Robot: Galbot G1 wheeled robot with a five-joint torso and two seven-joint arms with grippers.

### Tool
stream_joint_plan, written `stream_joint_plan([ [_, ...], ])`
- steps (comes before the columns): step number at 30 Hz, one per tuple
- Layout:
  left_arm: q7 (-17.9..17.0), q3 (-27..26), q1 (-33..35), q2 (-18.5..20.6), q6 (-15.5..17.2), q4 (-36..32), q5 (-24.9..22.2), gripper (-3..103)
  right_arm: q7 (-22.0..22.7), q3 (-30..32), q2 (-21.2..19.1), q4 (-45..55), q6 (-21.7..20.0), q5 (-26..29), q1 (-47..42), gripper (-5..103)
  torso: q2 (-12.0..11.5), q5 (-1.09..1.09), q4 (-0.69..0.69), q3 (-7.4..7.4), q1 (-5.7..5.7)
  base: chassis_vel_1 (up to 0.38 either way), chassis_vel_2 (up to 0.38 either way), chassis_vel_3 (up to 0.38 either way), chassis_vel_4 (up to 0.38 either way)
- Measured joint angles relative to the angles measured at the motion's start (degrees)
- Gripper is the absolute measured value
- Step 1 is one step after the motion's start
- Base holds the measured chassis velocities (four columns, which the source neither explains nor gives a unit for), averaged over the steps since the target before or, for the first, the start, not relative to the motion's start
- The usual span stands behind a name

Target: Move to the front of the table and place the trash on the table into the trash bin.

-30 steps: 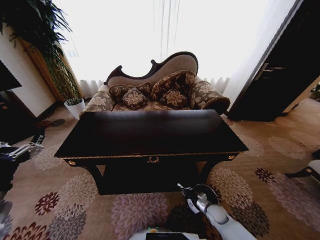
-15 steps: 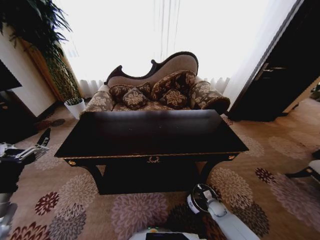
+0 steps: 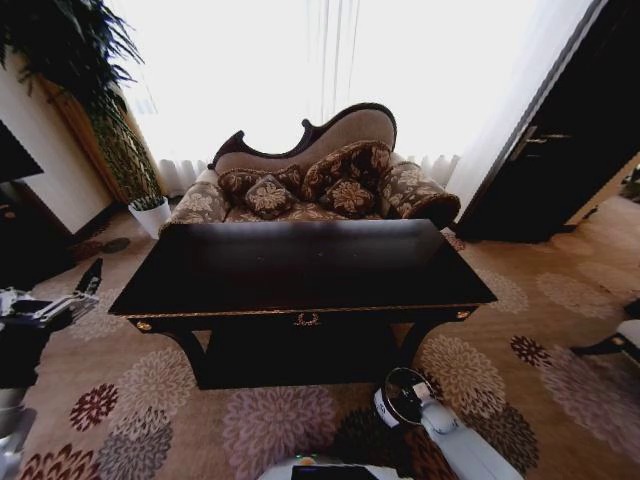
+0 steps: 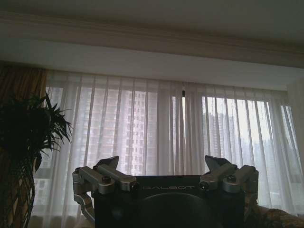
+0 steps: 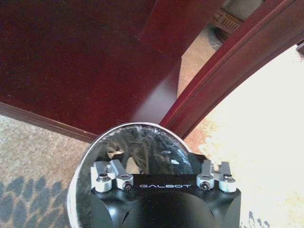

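The glossy black table [image 3: 300,265] with gold trim stands straight ahead, its top bare. The trash is out of view. The round trash bin [image 3: 398,405] stands on the carpet by the table's front right leg, and its black liner [image 5: 142,152] lies just under my right gripper [image 5: 161,172]. The right gripper [image 3: 420,393] hangs over the bin's mouth, open, with nothing between its fingers. My left gripper [image 3: 80,288] is held up at the far left, away from the table. In the left wrist view the left gripper [image 4: 161,166] is open and empty, facing the curtains.
A patterned sofa [image 3: 310,185] with cushions stands behind the table. A potted plant [image 3: 120,150] fills the back left corner. A dark door [image 3: 560,140] is at the right, and a chair leg [image 3: 610,345] shows at the right edge. Floral carpet [image 3: 150,400] surrounds the table.
The right gripper has drawn back to the right and lower, from beside the bin's left rim to over its mouth. The left gripper has barely moved.
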Motion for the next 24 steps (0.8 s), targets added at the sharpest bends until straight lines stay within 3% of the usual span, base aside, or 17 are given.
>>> stream_joint_plan([
  [4, 0.0, 0.2, 0.0, 0.0, -0.2, -0.1, 0.0, 100, -4.4, 0.1, -1.1, 4.8, 2.2, 0.5, -3.2, 91, 0.0, 0.00, 0.01, 0.00, 0.00, 0.000, 0.000, 0.000, 0.000],
  [6, 0.0, 0.3, -0.1, -0.1, -0.3, -0.1, -0.1, 100, -6.6, 0.2, -1.8, 7.5, 3.9, 0.1, -5.2, 96, 0.0, -0.02, 0.00, 0.00, 0.00, 0.000, 0.000, 0.000, 0.000],
  [10, 0.0, 0.7, -0.3, -0.2, -0.6, -0.1, -0.1, 100, -9.3, 0.8, -2.6, 15.2, 6.0, -0.1, -9.8, 99, 0.0, -0.01, -0.01, 0.00, 0.00, 0.000, 0.000, 0.000, 0.000],
  [12, 0.0, 1.3, -0.8, -0.2, -0.7, 0.1, -0.1, 100, -11.5, 2.0, -2.8, 23.8, 8.1, 0.0, -14.8, 100, 0.0, 0.00, 0.00, -0.01, 0.00, 0.000, 0.000, 0.000, 0.000],
  [14, 0.0, 1.5, -0.9, -0.3, -0.7, 0.2, -0.1, 100, -11.9, 2.3, -2.8, 25.1, 8.5, -0.3, -15.7, 100, 0.0, 0.00, 0.00, -0.01, 0.00, 0.000, 0.000, 0.000, 0.000],
  [17, 0.0, 3.1, -2.0, -0.4, -0.7, 0.4, 0.0, 100, -15.5, 6.4, -2.5, 34.9, 10.4, -2.8, -24.0, 100, 0.0, 0.00, -0.01, -0.01, 0.00, 0.000, 0.000, 0.000, 0.000],
  [24, 0.0, 5.9, -3.4, -0.4, -0.7, 0.8, 1.1, 100, -18.2, 14.8, 1.2, 50.0, 10.6, -2.9, -33.5, 100, 0.0, -0.01, 0.00, -0.01, -0.01, 0.000, 0.000, 0.000, 0.000],
])
